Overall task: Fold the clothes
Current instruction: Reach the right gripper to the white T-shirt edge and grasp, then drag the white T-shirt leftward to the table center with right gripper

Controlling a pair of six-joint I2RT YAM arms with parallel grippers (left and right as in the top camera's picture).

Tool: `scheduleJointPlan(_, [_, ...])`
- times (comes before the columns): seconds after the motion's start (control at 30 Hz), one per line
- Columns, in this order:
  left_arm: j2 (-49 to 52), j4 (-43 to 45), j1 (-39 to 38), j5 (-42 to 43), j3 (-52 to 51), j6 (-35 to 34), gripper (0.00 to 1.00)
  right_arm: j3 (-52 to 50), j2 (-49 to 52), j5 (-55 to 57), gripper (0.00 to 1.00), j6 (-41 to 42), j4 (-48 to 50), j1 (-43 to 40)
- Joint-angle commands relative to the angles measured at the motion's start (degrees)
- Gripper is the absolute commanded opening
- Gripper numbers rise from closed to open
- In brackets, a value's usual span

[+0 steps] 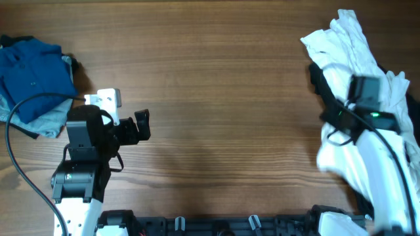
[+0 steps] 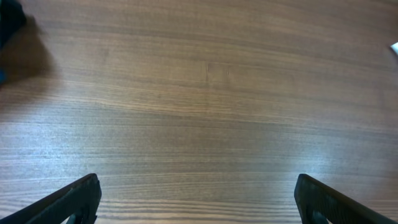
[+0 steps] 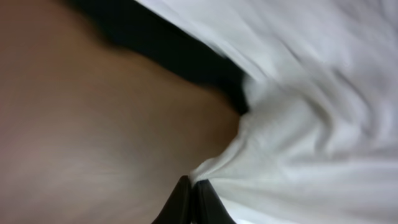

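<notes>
Nearest the overhead lens, the left arm stands over the tabletop's (image 1: 223,78) near edge. Its left gripper (image 1: 141,124) has its fingers (image 2: 74,199) spread wide with nothing but bare wood between them, probably parked clear of the work. Just behind it, at the far left, a heap of blue garments (image 1: 33,72) lies rumpled, with a paler blue-grey piece (image 1: 49,121) beneath. The frame cuts the heap off, so its full extent is unknown. A black cable (image 1: 13,151) loops across its near side.

The middle of the tabletop carries nothing.

At the right, the white T-shirt (image 1: 348,46) lies bunched and wrinkled, running out of frame. A black garment (image 1: 317,80) peeks from under its left edge. From above, the right gripper's dark fingertips show, blurred, at the arm's left.

In the wrist view, the right gripper (image 3: 191,186) has its fingers pressed together at the shirt's (image 3: 311,124) edge. White cloth draws to a peak where they meet, which reads as a pinch on the hem. That is likely a grip for dragging the shirt out flat. This view is blurred, so how much cloth is caught cannot be told, and no lettering shows.
</notes>
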Motion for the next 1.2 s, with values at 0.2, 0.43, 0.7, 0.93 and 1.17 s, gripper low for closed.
scheduleJointPlan(0.2, [4.0, 0.9, -0.2, 0.7, 1.1, -0.3, 1.0, 8.2, -5.8, -29.4, 0.04, -31.3, -9.2, 29.2])
scheduleJointPlan(0.43, [4.3, 0.9, -0.2, 0.7, 1.1, -0.3, 1.0, 8.2, 11.1, -29.0, 0.04, -22.2, 24.6, 42.6])
scheduleJointPlan(0.7, [4.3, 1.6, -0.2, 2.2, 1.1, -0.4, 1.0, 8.4, 14.3, -5.5, 1.0, -8.2, 21.6, 37.2])
scheduleJointPlan(0.93, [14.6, 9.2, -6.8, 11.5, 1.1, -10.4, 1.0, 8.3, 0.1, -0.9, 1.0, -4.1, 1.6, 15.9])
scheduleJointPlan(1.17, [37.4, 22.9, -18.5, 11.5, 1.1, -12.1, 1.0, 8.3, 0.1, -0.9, 1.0, -3.4, -2.1, 13.4])
